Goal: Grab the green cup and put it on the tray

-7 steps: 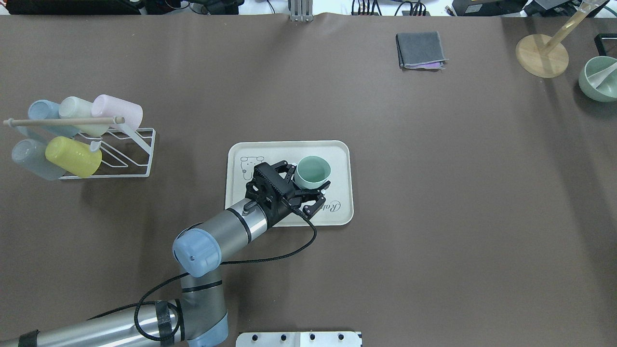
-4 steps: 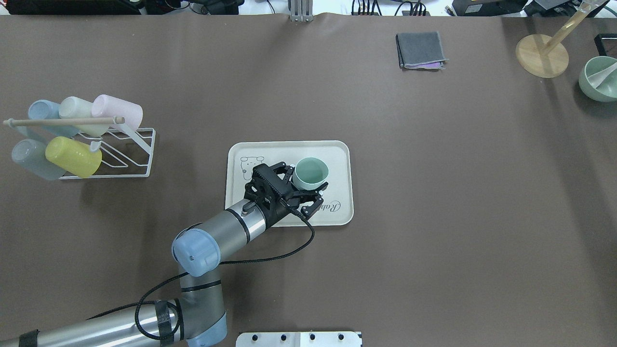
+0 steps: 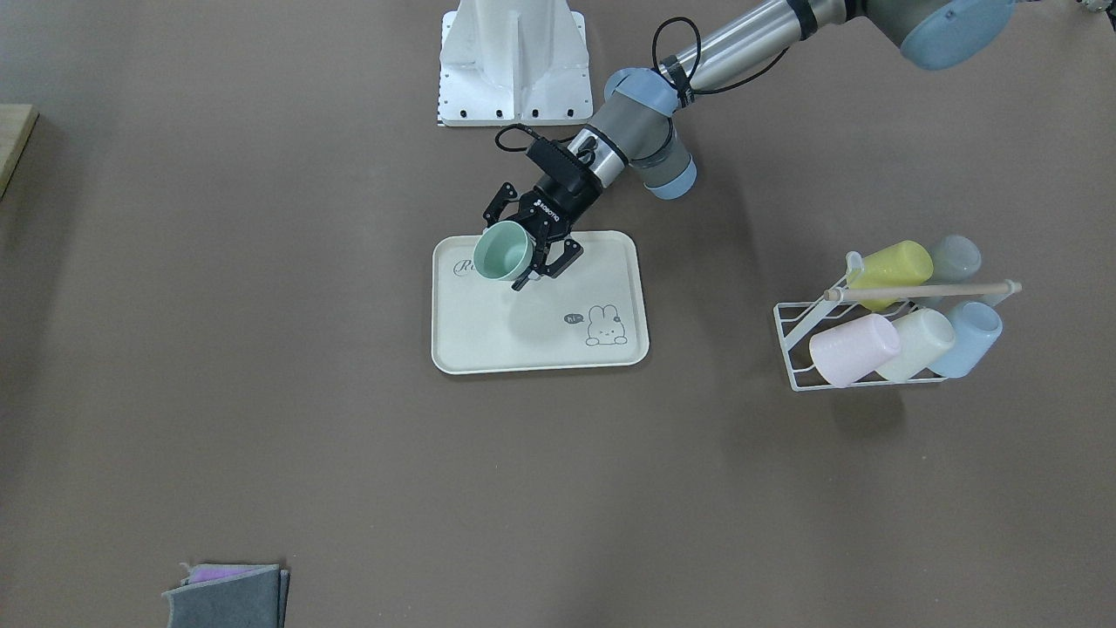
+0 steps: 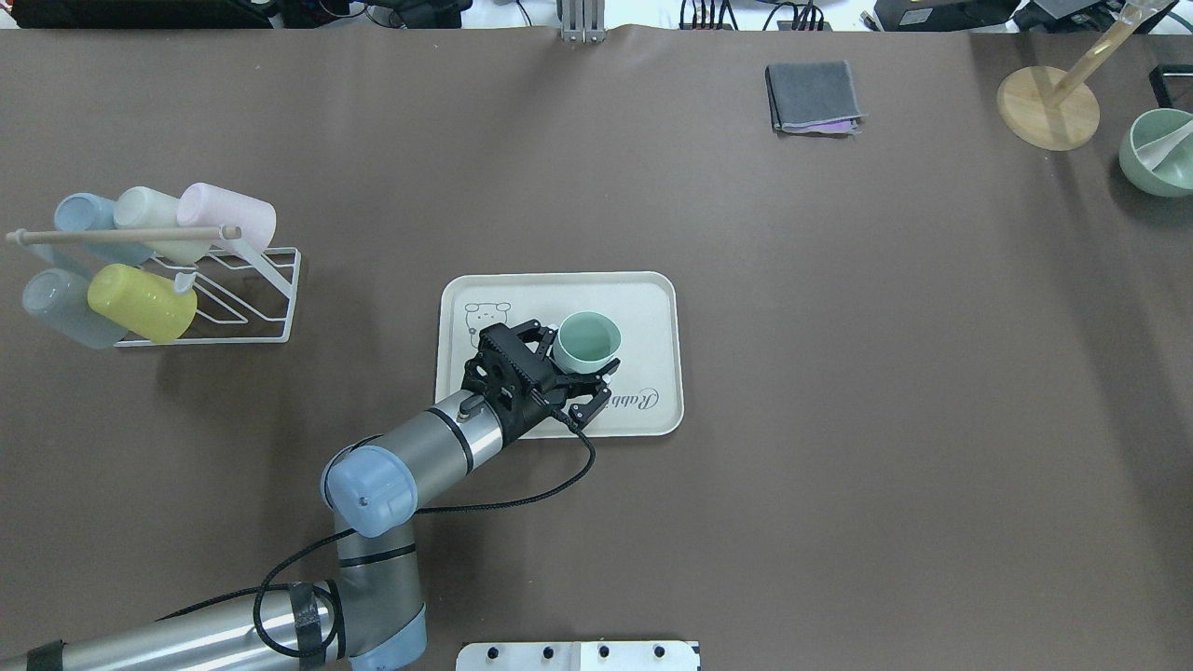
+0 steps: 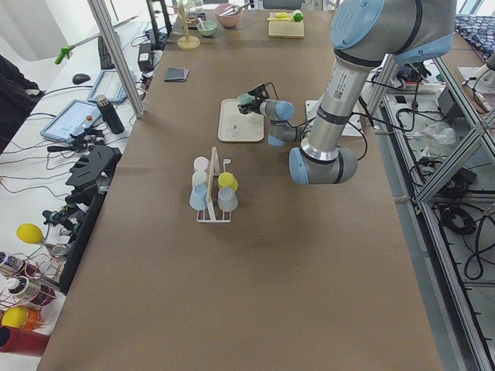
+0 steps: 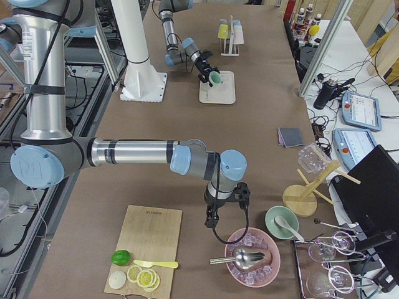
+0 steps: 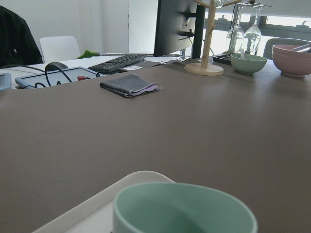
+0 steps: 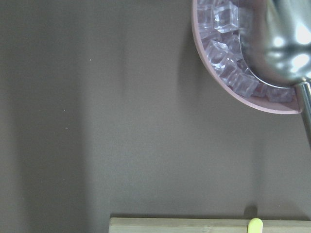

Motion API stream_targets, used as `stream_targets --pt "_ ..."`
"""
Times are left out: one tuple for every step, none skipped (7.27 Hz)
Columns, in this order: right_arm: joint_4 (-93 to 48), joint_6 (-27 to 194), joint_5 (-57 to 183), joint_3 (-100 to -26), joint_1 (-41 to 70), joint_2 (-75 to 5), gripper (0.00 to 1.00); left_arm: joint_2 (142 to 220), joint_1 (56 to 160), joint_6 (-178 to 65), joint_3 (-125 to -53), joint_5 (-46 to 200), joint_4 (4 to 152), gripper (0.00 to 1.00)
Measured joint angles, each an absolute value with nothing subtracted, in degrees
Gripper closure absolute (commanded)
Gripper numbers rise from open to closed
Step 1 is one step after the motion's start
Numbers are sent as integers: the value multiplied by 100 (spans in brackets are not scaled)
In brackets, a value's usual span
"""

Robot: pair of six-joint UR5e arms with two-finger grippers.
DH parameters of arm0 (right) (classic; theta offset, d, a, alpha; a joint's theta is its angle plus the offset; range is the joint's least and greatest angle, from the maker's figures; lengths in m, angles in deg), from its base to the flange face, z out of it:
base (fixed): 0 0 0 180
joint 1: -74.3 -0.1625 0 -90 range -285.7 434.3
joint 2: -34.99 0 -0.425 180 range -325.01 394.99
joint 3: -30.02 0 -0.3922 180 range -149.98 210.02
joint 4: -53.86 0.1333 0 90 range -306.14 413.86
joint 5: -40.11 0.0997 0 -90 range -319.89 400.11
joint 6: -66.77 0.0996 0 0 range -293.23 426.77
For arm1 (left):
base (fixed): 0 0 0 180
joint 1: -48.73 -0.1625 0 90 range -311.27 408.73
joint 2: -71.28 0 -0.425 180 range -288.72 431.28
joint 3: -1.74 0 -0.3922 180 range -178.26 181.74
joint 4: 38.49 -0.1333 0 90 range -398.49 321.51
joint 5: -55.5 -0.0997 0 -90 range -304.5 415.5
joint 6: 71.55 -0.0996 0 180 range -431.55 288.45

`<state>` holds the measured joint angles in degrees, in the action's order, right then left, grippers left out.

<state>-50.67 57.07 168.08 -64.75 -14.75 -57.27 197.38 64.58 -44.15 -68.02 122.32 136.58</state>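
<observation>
Overhead exterior view: left arm reaching in from the robot's edge of the table to the tray, which lies about mid-table, a little nearer the robot's edge than the far edge.
Green cup: mouth up and slightly tilted, over the half of the tray toward the table's right end, just beside the lettering.
Left gripper: jaws spread to about the cup's width and pressed on its wall from two sides; nothing else in the hold.
Height: in the front-facing view, a shadow on the tray floor apart from the cup, so judged to hang a little above the tray rather than stand on it; contact not certain from these views.
Left wrist view: cup rim across the bottom of the frame, tray rim just beyond it.
Right gripper: near the table's right end, beside a pink bowl of ice; jaws spread wide.
Rack of pastel cups: near the table's left end, well apart from the tray.
Done, as judged: cup picked up and brought over the tray.
Left to do: lower and level the cup onto the tray floor, spread the jaws, draw back without tipping it.
</observation>
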Motion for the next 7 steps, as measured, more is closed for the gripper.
stream_targets --pt "-5065 5706 16808 -6482 -1476 -5724 0 19720 6456 -4419 -6796 12226 13658 79" --pt "-5065 5706 16808 -6485 -1478 -5720 0 19717 6455 -4421 -6791 12223 13658 36" --pt "-5065 5703 16808 -6491 -1480 -5716 0 19715 6456 -4424 -6789 12218 13656 4" --pt "-5064 5702 16808 -6495 -1481 -5711 0 19714 6459 -4432 -6787 12210 13653 3" --pt "-5064 5701 16808 -6497 -1482 -5707 0 19714 6463 -4443 -6787 12206 13651 3" --pt "-5064 5701 16807 -6497 -1482 -5702 0 19714 6463 -4454 -6790 12205 13650 3" --pt "-5064 5703 16808 -6494 -1482 -5698 0 19714 6463 -4463 -6802 12202 13650 3"
